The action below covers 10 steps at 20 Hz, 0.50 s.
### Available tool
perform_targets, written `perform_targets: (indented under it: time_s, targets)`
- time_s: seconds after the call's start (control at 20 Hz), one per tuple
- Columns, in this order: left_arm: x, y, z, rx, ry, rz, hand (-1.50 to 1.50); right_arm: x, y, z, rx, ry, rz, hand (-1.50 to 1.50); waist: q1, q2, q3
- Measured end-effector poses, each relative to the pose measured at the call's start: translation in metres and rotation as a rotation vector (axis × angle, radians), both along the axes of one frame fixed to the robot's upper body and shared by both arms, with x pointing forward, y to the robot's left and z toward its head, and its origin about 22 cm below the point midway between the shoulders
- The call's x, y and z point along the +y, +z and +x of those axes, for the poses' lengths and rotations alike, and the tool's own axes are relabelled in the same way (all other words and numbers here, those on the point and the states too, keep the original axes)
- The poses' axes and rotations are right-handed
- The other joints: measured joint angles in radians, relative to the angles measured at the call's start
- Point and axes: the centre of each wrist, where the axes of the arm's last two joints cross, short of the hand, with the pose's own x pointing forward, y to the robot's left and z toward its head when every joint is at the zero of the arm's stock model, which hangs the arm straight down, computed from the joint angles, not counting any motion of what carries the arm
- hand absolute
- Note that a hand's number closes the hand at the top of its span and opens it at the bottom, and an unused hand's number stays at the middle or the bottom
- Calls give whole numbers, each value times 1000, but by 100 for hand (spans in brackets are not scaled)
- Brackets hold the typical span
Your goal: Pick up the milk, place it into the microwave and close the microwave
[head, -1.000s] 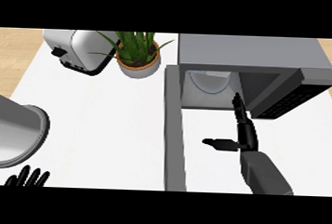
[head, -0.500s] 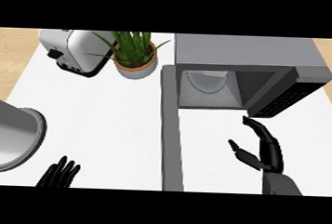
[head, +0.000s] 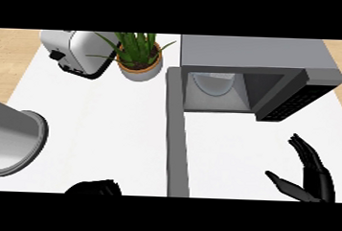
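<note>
The microwave (head: 253, 67) sits at the upper right of the frame on the white bench (head: 103, 115), its cavity facing down the picture and its door (head: 176, 132) swung wide open, seen edge-on as a long grey strip running from the cavity's left side down to the lower edge of the view. Inside the cavity stands the milk (head: 212, 83), a pale straight-edged shape seen from above, set toward the left half of the compartment and resting on the round glass turntable. The dark control panel (head: 293, 100) slants along the microwave's right front.

The right hand (head: 309, 177) shows at the lower right of the frame, below the microwave and well apart from it, over the bare bench. Its fingers are straight and spread, pointing up the picture, with the thumb stretched out to the left; it holds nothing. The left hand (head: 95, 188) appears only as a dark shape at the lower edge, left of centre; I cannot tell how its fingers stand.

At the upper left a toaster (head: 75, 51) lies tilted, and just beside it to the right is a potted plant (head: 138, 56) with long green leaves. A large grey round vessel (head: 14, 140) fills the left edge of the frame.
</note>
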Motion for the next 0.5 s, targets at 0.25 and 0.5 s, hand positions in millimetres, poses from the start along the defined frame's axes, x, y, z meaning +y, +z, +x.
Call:
perform_targets:
  time_s: [0.25,0.5]
  targets:
    - [-27,-7,19,-11,5,32,150,-32,9,-24,-10,-42,25,-150,5,1,0]
    - [-42,-9,53,-36,17,87,150,-57,17,-34,-11,-69,28,-150,7,3,1]
